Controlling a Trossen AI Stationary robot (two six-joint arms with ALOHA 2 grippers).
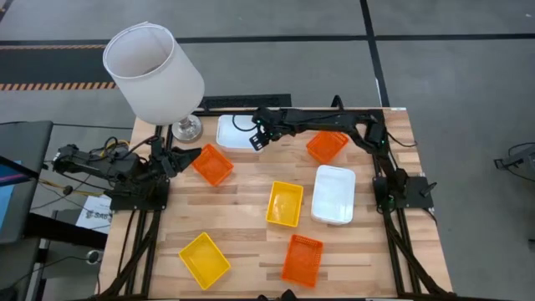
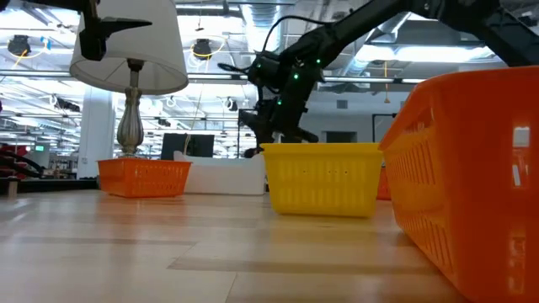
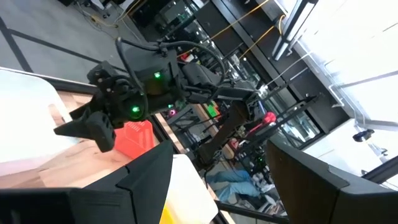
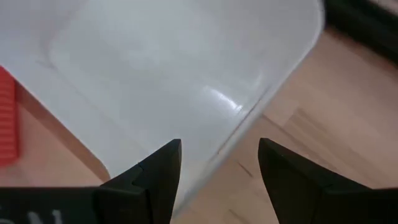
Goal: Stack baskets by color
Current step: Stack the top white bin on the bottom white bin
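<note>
A white basket (image 1: 235,132) rests on its base at the table's far edge, by the lamp foot. My right gripper (image 1: 260,139) hangs open over its right end, slanting down. In the right wrist view the basket's rim (image 4: 249,118) runs between the two fingers (image 4: 158,177) without visibly touching them. More baskets lie about: orange (image 1: 212,164), orange (image 1: 327,146), white (image 1: 333,194), yellow (image 1: 284,203), yellow (image 1: 204,259) and orange (image 1: 302,259). My left gripper (image 1: 171,159) waits open and level at the table's left edge, beside the orange basket.
A lamp with a big white shade (image 1: 154,73) and a metal foot (image 1: 187,129) stands at the far left corner, close to the white basket. Bare wood lies between the baskets at the table's middle and near left.
</note>
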